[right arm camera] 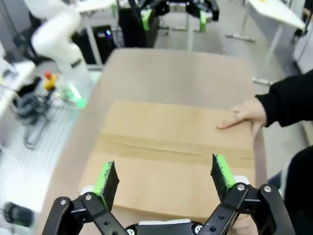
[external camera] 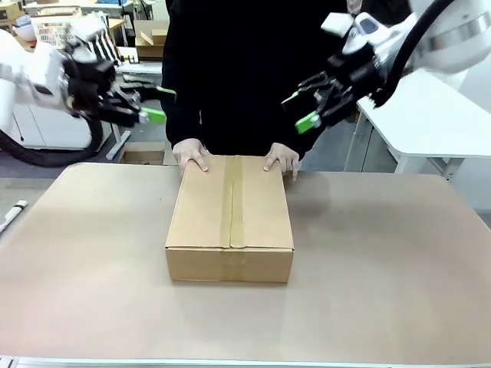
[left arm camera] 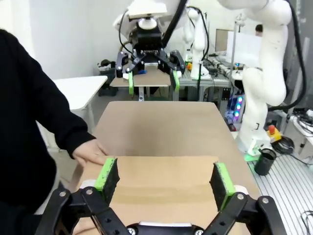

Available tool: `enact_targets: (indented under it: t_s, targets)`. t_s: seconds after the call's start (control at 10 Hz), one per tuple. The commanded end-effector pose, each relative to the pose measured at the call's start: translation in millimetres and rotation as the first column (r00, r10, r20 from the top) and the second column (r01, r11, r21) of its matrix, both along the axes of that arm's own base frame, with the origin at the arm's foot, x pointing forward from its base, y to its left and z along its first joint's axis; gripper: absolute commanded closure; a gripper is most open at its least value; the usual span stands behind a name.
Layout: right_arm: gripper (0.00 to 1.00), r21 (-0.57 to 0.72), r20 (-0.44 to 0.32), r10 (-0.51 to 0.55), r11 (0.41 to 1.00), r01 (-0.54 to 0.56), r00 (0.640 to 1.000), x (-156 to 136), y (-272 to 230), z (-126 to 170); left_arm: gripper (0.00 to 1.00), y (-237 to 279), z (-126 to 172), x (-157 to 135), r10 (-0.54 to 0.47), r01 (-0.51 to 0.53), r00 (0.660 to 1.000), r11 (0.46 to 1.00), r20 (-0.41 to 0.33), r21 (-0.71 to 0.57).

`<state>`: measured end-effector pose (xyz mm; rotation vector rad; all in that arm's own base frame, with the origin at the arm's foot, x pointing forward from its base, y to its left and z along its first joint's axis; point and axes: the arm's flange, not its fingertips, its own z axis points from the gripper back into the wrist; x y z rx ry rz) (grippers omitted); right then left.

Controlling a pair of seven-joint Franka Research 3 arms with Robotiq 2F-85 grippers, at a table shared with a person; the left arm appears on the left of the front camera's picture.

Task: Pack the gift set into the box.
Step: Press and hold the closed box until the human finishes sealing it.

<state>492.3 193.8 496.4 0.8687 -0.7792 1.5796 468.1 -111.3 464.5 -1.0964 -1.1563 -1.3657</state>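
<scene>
The box [external camera: 230, 215] lies shut in the middle of the table, with a strip of tape running along its top seam. The person's hands [external camera: 192, 157] rest on its far edge. The pouch and the slotted tray are in the background at the left. My left gripper [external camera: 159, 103] hangs open high above the table's far left. My right gripper [external camera: 299, 110] hangs open high at the far right. In the left wrist view the open gripper [left arm camera: 165, 177] frames the box [left arm camera: 161, 186], beside a hand [left arm camera: 90, 152]. The right wrist view shows the open gripper [right arm camera: 165, 177] over the box [right arm camera: 171, 152].
The brown table [external camera: 383, 261] has bare room all around the box. A small open carton [external camera: 142, 156] sits beyond the far left edge. A white table [external camera: 430, 115] stands at the right. The person in black stands at the far side.
</scene>
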Motion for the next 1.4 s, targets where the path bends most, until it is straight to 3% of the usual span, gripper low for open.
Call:
enact_targets:
  t_s: [0.0,0.2,0.3,0.4,0.5,0.6,0.7,0.9,1.3]
  targets:
    - [0.00,0.064,0.083,-0.030,0.998,0.025,0.996,-12.0,0.8,-69.9,0.00,-27.6,-42.9,-6.4,0.006,-0.004,0.999,0.999,0.044,-0.035]
    - [0.00,0.156,-0.085,-0.015,0.987,0.028,0.996,-20.6,1.4,-137.8,0.00,-56.7,-104.8,-30.7,-0.020,0.013,0.996,0.996,0.089,0.087]
    - [0.00,0.152,-0.160,-0.063,0.985,0.088,0.985,-27.8,1.2,-153.0,0.00,-64.3,-125.9,-40.9,-0.013,-0.004,0.991,0.991,0.130,0.131]
    - [0.00,0.068,-0.259,-0.154,0.982,0.177,0.953,-32.9,-13.4,-136.7,0.00,-58.0,-125.9,-39.6,-0.048,0.057,0.997,0.986,-0.060,0.157]
    - [0.00,0.101,-0.104,-0.034,0.994,0.045,0.994,-27.1,0.4,-150.4,0.00,-57.8,-116.4,-31.6,-0.045,0.038,0.997,0.994,0.065,0.105]
    - [0.00,0.089,-0.186,-0.073,0.992,0.090,0.980,-31.5,-5.8,-166.2,0.00,-63.7,-134.5,-42.5,-0.055,0.049,0.998,0.989,0.036,0.142]
    - [0.00,0.062,-0.100,-0.052,0.996,0.058,0.994,-35.1,17.6,-154.6,0.00,-68.7,-123.9,-41.8,-0.075,0.057,0.992,0.984,0.106,0.168]
    - [0.00,0.113,-0.030,-0.022,0.993,0.026,0.999,-28.1,43.5,-176.6,0.00,-69.6,-137.0,-37.0,-0.055,0.045,0.997,0.981,0.045,0.188]
    - [0.00,0.120,-0.089,-0.024,0.992,0.035,0.996,-20.1,55.4,-199.4,0.00,-53.2,-159.2,-38.3,0.048,-0.044,0.999,0.978,-0.013,0.204]
